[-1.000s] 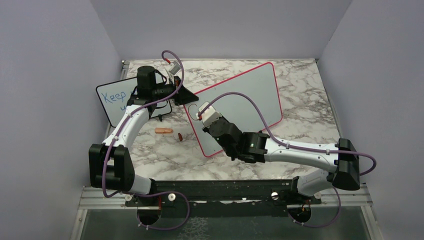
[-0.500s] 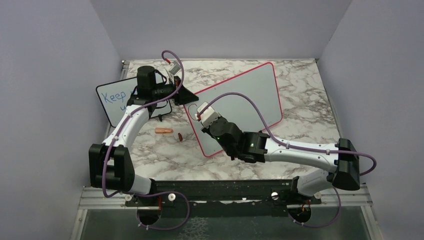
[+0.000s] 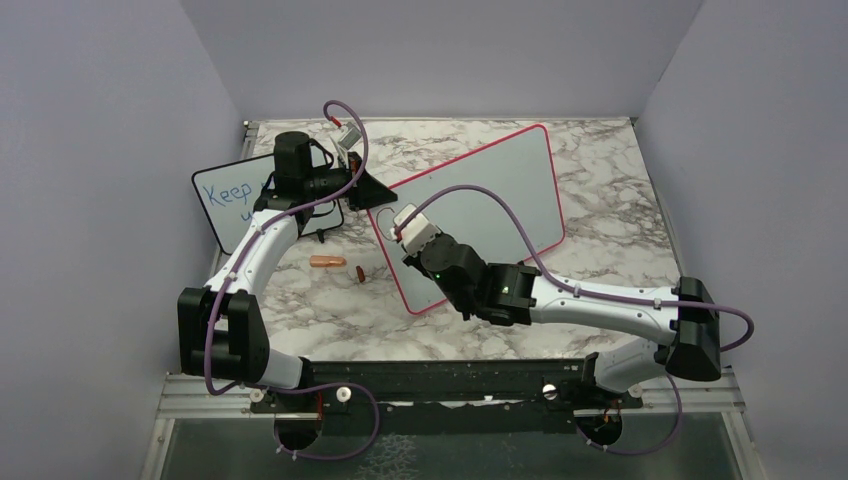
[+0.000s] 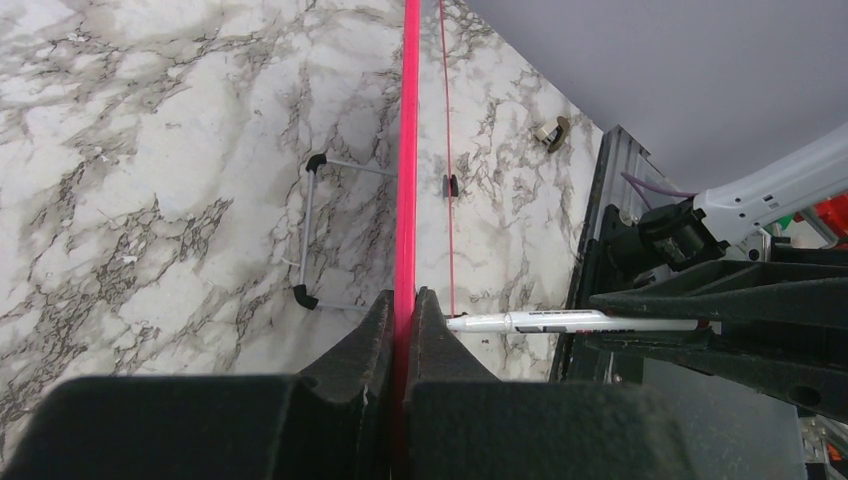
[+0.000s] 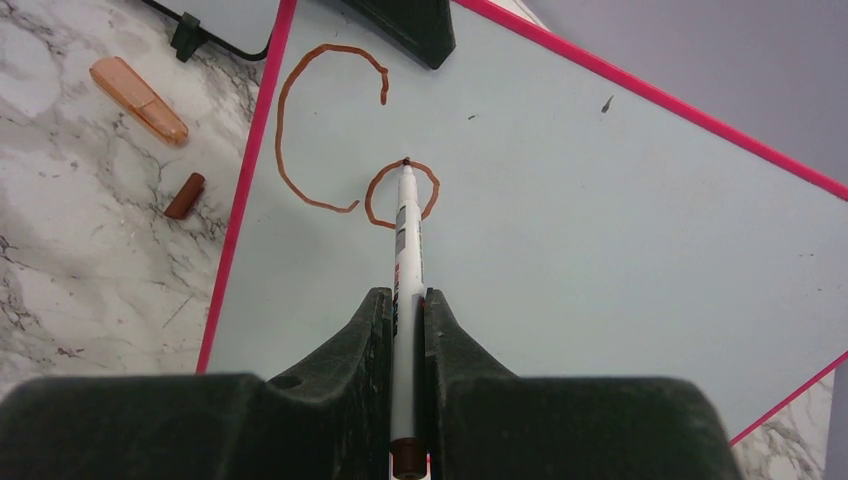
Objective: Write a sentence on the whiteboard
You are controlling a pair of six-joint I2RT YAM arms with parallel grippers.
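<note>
The red-pink-framed whiteboard (image 3: pixel 490 200) stands tilted on the marble table; it also shows in the right wrist view (image 5: pixel 600 230) and edge-on in the left wrist view (image 4: pixel 406 150). My left gripper (image 4: pixel 405 300) is shut on its frame at the upper left corner (image 3: pixel 365 190). My right gripper (image 5: pixel 405 300) is shut on a white marker (image 5: pixel 405 260); the marker's tip touches the board at the top of a small "o". The sentence (image 5: pixel 330 150) reads only "Co" in red-brown. In the top view my right gripper (image 3: pixel 400 225) hides the "o".
A smaller black-framed board (image 3: pixel 235 200) with blue "Keep" writing stands behind the left arm. An orange-tan oblong object (image 3: pixel 327 262) and a small brown cap (image 3: pixel 360 273) lie on the table left of the whiteboard; both show in the right wrist view (image 5: pixel 138 86).
My right gripper with the marker has shifted slightly up and left along the board. The left arm has not moved.
</note>
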